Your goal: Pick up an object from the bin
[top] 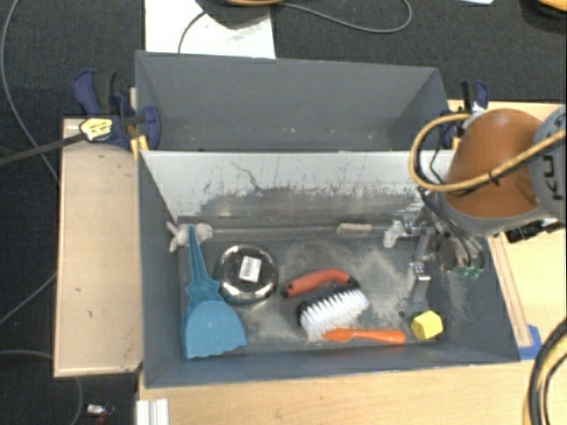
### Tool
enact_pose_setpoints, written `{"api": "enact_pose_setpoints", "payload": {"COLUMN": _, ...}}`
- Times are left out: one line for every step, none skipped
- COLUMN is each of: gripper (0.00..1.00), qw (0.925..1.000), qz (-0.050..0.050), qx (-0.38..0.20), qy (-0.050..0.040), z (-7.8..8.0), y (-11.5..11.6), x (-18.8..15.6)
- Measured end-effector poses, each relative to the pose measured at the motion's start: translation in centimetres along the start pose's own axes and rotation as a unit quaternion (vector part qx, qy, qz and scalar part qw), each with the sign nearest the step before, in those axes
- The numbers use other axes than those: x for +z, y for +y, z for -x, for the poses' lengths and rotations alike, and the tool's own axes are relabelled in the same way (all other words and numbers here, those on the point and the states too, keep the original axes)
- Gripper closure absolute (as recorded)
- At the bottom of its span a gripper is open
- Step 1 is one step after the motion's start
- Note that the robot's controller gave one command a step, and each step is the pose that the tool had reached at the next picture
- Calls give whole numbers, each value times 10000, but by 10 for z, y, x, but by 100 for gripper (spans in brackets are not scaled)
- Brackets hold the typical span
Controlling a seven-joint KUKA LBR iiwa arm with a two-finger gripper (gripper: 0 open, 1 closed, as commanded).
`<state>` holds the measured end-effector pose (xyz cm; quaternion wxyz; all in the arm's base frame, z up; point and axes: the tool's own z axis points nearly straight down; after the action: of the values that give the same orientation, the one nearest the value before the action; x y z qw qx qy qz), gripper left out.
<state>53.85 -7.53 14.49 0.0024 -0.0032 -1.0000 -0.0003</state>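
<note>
My gripper [417, 283] hangs low in the bin's right part, reaching in under the arm's orange cover. Just below it, near the front wall, lies a small yellow block [426, 325]; the gripper's lower end stands a little above and to the left of it. To the left of the block lies a thin orange stick [365, 335]. Above the stick rests a brush with white bristles [332, 308] and an orange handle [316, 282].
A round metal tin with a label [245, 272] sits left of the brush. A blue scoop [207, 312] lies along the left wall, with a small white piece [189, 234] at its top end. A pale strip [354, 228] lies at the back wall.
</note>
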Motion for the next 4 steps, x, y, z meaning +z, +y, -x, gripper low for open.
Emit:
{"api": "enact_pose_setpoints", "payload": {"gripper": 0, "qw": 10000, "qz": -5, "qx": -14, "qy": -38, "z": 2, "y": 0, "x": -4}}
{"api": "enact_pose_setpoints", "payload": {"gripper": 0, "qw": 9977, "qz": -9, "qx": -677, "qy": -48, "z": 1, "y": 57, "x": 49}}
{"api": "enact_pose_setpoints", "payload": {"gripper": 0, "qw": 9920, "qz": -16, "qx": -1263, "qy": -48, "z": -15, "y": 87, "x": 21}}
{"api": "enact_pose_setpoints", "payload": {"gripper": 0, "qw": 9997, "qz": -11, "qx": -237, "qy": -10, "z": 10, "y": 133, "x": 38}}
